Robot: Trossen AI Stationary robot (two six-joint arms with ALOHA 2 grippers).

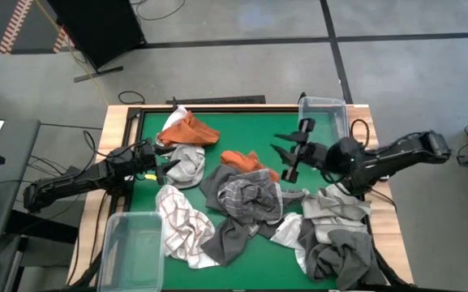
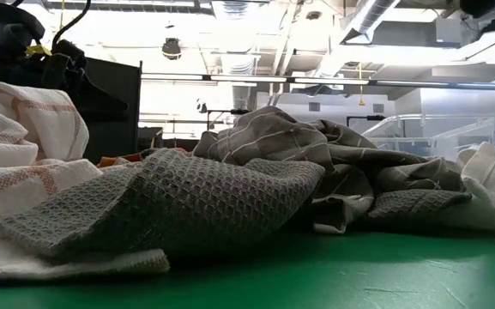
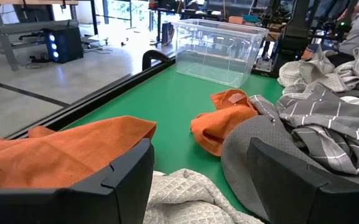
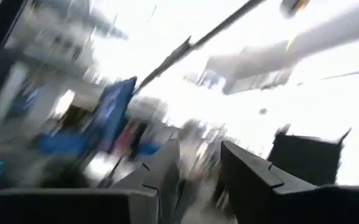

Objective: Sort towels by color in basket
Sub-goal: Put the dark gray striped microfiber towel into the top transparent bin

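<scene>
The right gripper (image 1: 292,151) hung spread and empty, with towels (image 1: 250,199) heaped just below and beside it. The left gripper (image 1: 162,162), also spread, hovered above a grey towel (image 1: 186,162); layered cloths risked a double grab.

Overhead, table-level, two wrist cameras; towels (image 1: 250,199) shared.

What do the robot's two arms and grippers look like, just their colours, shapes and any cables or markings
Both arms are dark, near-black, built of rounded jointed segments. The left gripper has two broad, blocky, matte dark fingers with angular stepped edges. The right gripper has the same dark two-finger form, on a bulkier rounded wrist housing. A small yellow mark shows near the left wrist. Thin dark cables trail off the table's edges by both arm bases.
</scene>
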